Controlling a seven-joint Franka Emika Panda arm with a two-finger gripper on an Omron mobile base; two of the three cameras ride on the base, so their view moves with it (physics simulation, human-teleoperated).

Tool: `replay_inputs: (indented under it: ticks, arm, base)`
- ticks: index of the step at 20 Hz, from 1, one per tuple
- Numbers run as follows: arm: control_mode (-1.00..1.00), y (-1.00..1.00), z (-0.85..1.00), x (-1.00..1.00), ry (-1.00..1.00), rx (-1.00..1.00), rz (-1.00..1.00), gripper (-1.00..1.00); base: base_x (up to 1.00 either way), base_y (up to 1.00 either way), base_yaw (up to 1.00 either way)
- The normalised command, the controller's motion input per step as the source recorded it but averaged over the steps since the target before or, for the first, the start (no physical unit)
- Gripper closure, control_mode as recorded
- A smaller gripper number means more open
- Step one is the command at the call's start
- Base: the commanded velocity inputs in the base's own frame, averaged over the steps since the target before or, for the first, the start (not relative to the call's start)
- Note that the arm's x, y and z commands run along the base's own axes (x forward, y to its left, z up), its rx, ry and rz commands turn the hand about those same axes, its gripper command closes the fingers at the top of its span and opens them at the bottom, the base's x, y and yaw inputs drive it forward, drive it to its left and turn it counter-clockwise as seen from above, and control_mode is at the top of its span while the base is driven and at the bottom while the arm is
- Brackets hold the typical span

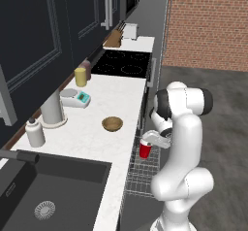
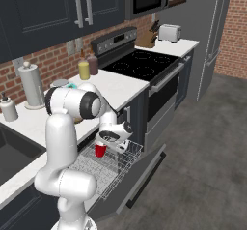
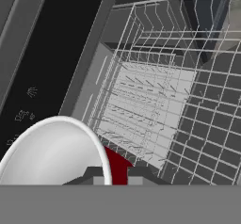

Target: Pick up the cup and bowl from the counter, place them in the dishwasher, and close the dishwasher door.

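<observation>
Left base view, from left to right: a white bottle [image 1: 35, 132] and a paper-towel roll [image 1: 52, 109] are standing at the back of the counter [image 1: 87, 133], a small scale [image 1: 76, 98] and a yellow jar [image 1: 80, 77] are sitting farther along it, and the bowl [image 1: 112, 123] is resting upright near the counter's front edge, well apart from the gripper [image 1: 147, 141]. Just past that edge, the gripper is holding the cup [image 1: 145, 150] by its rim, jaws pinched narrowly on the wall; the cup is hanging upright, mouth up, long axis vertical, over the pulled-out wire rack [image 1: 140, 176] of the dishwasher [image 2: 126, 176]. In the right base view, the cup [image 2: 100, 150] is hanging just under the gripper [image 2: 108, 139] above the rack [image 2: 108, 164], and the dishwasher door [image 2: 140, 176] is lying open, sloping outward beyond the rack. In the hand view, the cup's white inside [image 3: 52, 152] is showing at lower left, with the rack's tines [image 3: 150, 105] spread to its right; nothing is lying between cup and rack.
</observation>
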Motion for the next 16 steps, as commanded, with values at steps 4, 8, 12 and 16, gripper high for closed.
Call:
replay_inputs:
  ticks: [4,8,12,16]
  arm:
    - [-1.0,0.0,-0.47,0.24,0.0,-0.02,0.17,1.0]
    - [-1.0,0.0,-0.6,0.24,0.0,-0.03,0.17,1.0]
    - [-1.0,0.0,-0.56,0.21,0.0,-0.04,0.15,1.0]
    - [-1.0,0.03,-0.48,0.08,-0.03,-0.04,0.12,1.0]
  base:
    - [0.0,0.0,0.0]
    - [0.0,0.0,0.0]
    - [0.0,0.0,0.0]
    - [0.0,0.0,0.0]
